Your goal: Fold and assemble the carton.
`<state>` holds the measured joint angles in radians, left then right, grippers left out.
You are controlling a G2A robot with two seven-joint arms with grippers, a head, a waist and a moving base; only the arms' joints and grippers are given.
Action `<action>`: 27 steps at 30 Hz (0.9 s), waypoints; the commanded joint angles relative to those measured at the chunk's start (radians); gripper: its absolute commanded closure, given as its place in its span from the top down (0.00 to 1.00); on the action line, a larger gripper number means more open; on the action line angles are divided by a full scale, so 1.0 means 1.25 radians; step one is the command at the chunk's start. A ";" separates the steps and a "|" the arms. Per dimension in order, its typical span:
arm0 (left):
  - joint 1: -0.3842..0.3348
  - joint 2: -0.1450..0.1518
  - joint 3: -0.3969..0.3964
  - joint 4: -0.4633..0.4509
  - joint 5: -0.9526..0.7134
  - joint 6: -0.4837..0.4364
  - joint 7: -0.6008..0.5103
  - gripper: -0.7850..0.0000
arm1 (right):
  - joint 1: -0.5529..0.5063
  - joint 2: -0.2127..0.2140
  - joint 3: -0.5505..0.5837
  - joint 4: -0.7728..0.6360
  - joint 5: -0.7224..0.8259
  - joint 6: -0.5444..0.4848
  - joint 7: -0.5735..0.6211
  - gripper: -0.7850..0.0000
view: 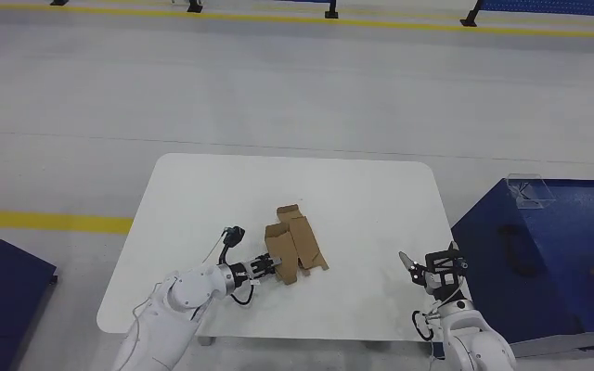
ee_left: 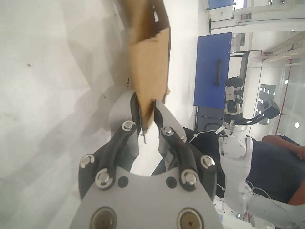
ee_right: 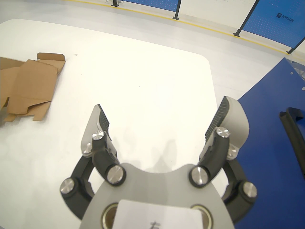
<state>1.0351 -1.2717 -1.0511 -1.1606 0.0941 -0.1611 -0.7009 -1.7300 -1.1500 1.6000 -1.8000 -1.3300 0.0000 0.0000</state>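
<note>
While the left pincer (ee_left: pixel 145 111) was clamped on a corner flap of the carton (ee_left: pixel 150 67) at the middle of the left wrist view, the cardboard ran from its pads toward the top of that frame, with a dark gap showing between two layers at the far end. Seen from above, the carton lay nearly flat just below the centre of the frame, on the middle of the table (view: pixel 371 190). The right pincer (ee_right: pixel 162 114) stood wide and empty at the table's lower right corner, well apart from the carton. The step in hand looked like opening the flat blank. Next, the right pincer would likely need to cross over and brace the far side so the panels could square up without tearing the pinched flap.
</note>
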 commanded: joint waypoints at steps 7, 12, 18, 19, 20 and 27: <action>0.063 0.023 -0.073 -0.120 -0.060 -0.086 -0.067 0.00 | 0.000 0.000 0.000 0.000 0.000 0.000 0.000 1.00; 0.180 0.052 -0.161 -0.302 -0.063 -0.131 -0.135 0.00 | 0.000 0.000 0.000 0.000 0.000 0.000 0.000 1.00; 0.289 0.073 -0.220 -0.437 -0.030 -0.165 -0.160 0.00 | -0.017 0.005 0.012 -0.041 0.197 -0.212 0.136 1.00; 0.298 0.075 -0.223 -0.445 -0.031 -0.166 -0.162 0.00 | -0.018 0.006 0.019 -0.049 0.291 -0.279 0.174 1.00; 0.306 0.077 -0.223 -0.451 -0.028 -0.166 -0.168 0.00 | -0.017 0.009 0.033 -0.048 0.388 -0.346 0.218 1.00; 0.325 0.082 -0.199 -0.459 -0.023 -0.163 -0.189 0.00 | 0.109 0.037 0.044 0.050 1.024 -0.477 0.687 1.00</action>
<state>1.4413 -1.1695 -1.3074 -1.7359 0.0701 -0.3665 -0.9334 -1.6314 -1.1088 1.6620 -1.7679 -0.2380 -0.6002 0.7350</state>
